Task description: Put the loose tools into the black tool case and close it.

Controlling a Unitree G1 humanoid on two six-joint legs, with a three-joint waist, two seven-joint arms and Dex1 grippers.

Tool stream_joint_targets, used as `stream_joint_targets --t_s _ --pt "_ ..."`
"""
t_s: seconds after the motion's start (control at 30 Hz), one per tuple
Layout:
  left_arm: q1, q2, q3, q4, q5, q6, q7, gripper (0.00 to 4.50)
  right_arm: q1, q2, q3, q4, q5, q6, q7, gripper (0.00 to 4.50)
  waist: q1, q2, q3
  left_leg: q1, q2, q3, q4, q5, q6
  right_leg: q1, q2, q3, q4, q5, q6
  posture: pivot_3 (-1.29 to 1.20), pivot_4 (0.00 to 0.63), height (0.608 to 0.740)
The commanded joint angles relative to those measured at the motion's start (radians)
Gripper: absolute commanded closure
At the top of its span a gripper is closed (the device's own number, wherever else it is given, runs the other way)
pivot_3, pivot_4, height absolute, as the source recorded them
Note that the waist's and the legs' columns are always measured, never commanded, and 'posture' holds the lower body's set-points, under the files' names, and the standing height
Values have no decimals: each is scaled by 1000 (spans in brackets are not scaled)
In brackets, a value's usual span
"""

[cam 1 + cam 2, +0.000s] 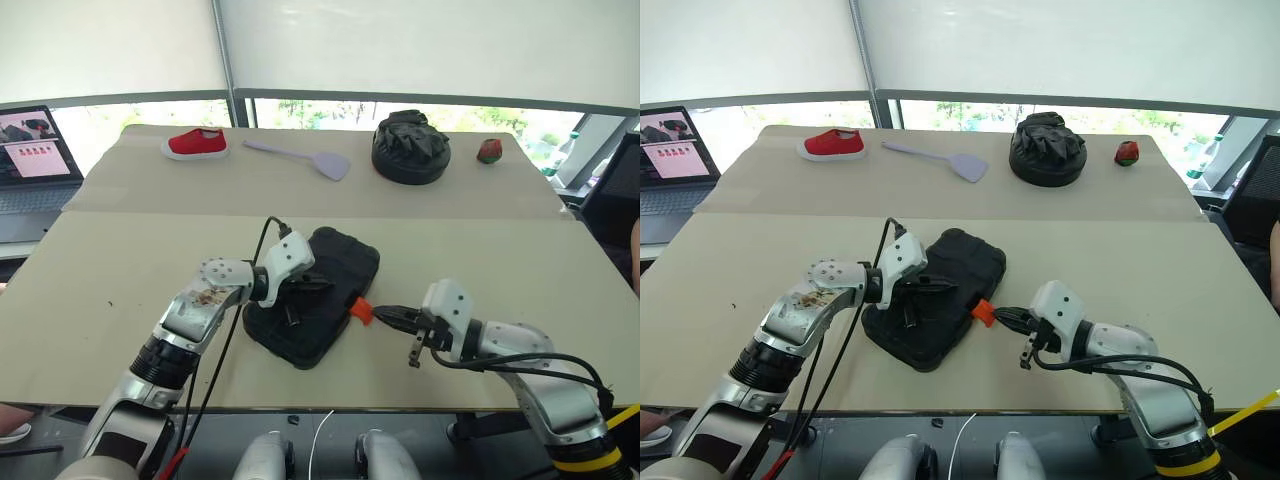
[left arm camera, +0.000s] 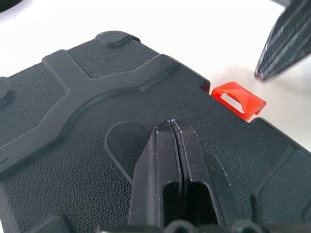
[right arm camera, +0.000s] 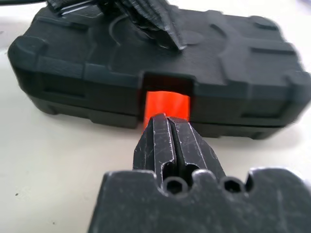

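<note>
Right gripper [image 3: 167,127]: two scratched black fingers pressed together, nothing between them, tips at the orange latch [image 1: 361,311] of the black tool case [image 1: 340,265]. Arm bent, wrist pointing across the table toward the case's front edge. Case shut, lying near the table's [image 1: 480,250] near edge; moulded plastic, pebbled texture, raised ribs, rounded corners. Left gripper [image 2: 171,125]: fingers likewise together, empty, resting over the lid, forearm angled in from the left. Tabletop pale, matte.
</note>
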State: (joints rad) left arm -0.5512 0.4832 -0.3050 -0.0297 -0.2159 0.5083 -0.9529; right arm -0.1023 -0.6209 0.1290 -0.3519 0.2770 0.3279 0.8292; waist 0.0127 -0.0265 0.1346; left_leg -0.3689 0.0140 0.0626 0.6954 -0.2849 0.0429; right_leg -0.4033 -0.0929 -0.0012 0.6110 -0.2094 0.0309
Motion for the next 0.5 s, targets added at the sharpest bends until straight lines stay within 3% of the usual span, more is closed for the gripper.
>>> stream_joint_targets --t_s 0.03,0.5 --pt "40 -2 -64 61 44 54 3 4427 -57 -12 24 61 -35 -63 46 4500 0 0 0 0 0 0 0 0 0 0 0 0 0 0 0 0 150 740" --pt "67 -9 -51 35 35 72 24 4427 -87 37 83 200 -117 -153 62 4500 0 0 0 0 0 0 0 0 0 0 0 1 0 0 0 0 150 740"
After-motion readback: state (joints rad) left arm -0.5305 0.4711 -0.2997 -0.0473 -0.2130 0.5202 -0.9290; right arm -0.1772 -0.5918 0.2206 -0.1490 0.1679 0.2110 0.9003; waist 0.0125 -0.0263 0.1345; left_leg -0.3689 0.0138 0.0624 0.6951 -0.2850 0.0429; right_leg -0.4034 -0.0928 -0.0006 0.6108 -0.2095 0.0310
